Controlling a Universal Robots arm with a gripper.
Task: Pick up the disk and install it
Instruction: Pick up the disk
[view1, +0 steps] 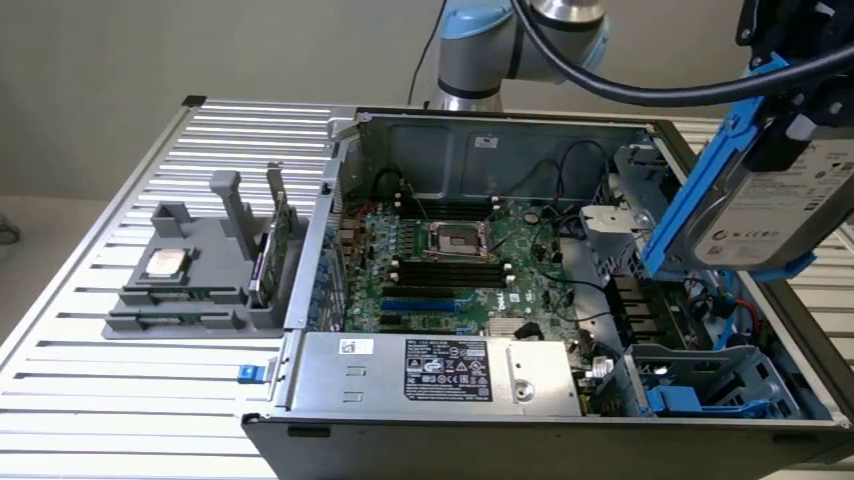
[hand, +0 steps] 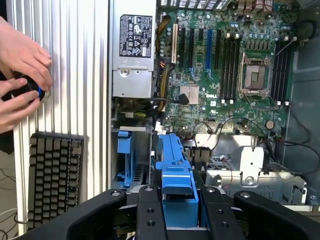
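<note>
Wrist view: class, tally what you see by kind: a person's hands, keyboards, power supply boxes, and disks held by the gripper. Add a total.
Hands: 2
Keyboard: 1
Power supply box: 1
Disk held by the gripper: 1
Total: 5

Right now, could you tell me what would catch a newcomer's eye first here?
The disk in its bright blue carrier, gripped by the end effector, hangs tilted above the open computer case at the exterior view's right. Next comes the green motherboard inside that case, and a person's hands near a keyboard.
</note>
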